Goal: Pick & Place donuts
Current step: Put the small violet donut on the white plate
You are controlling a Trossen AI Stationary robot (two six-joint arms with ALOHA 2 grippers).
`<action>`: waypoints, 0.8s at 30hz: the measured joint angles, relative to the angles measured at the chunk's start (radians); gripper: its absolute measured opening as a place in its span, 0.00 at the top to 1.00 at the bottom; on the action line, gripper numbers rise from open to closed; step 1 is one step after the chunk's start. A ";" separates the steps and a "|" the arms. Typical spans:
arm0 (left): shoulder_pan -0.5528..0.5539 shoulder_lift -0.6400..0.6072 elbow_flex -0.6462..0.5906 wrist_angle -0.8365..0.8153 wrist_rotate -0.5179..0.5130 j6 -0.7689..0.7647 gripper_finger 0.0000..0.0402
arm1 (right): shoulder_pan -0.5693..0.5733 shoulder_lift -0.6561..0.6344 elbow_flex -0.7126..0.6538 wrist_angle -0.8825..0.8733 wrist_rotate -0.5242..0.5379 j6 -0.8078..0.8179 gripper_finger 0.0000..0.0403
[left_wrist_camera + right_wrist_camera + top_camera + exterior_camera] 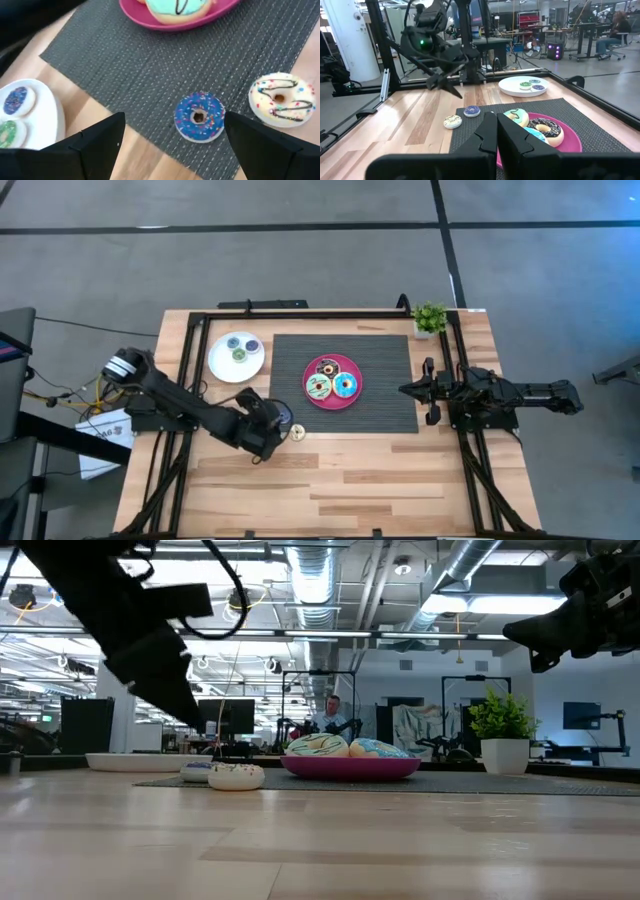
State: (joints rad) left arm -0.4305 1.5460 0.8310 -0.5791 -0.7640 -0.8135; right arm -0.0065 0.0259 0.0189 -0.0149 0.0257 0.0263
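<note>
A tiny blue donut (199, 116) lies flat at the dark mat's near-left corner. A tiny cream donut (281, 99) lies flat beside it, by the mat's edge (297, 432). My left gripper (174, 120) is open and hovers above them (283, 423), its fingers standing on either side of the blue one without touching it. The pink plate (333, 402) carries the chocolate (325, 367), pale green (318, 387) and light blue (346, 386) donuts. The white plate (222, 368) holds three tiny donuts. My right gripper (496, 134) is shut and waits in the air over the mat's right edge (405, 390).
A dark woven mat (385, 375) covers the table's middle. A small potted plant (430, 318) stands at the far right corner. Black frame rails (190, 360) run along the left, far and right sides. Bare wood (350, 480) lies toward the near edge.
</note>
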 joint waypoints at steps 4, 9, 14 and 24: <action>-0.002 0.046 -0.008 0.088 -0.002 0.023 0.17 | 0.000 0.000 0.000 0.000 0.000 0.000 1.00; -0.001 0.038 -0.105 0.275 0.009 0.040 0.17 | 0.000 0.000 0.000 0.000 0.000 0.000 1.00; 0.015 0.028 -0.173 0.408 0.044 0.078 0.17 | 0.000 0.000 0.000 0.000 0.000 0.000 1.00; 0.075 0.029 -0.300 0.655 0.082 0.164 0.17 | 0.000 0.000 0.000 0.000 0.000 0.000 1.00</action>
State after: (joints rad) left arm -0.3554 1.5745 0.5310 0.0764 -0.6822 -0.6492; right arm -0.0063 0.0261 0.0192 -0.0151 0.0257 0.0265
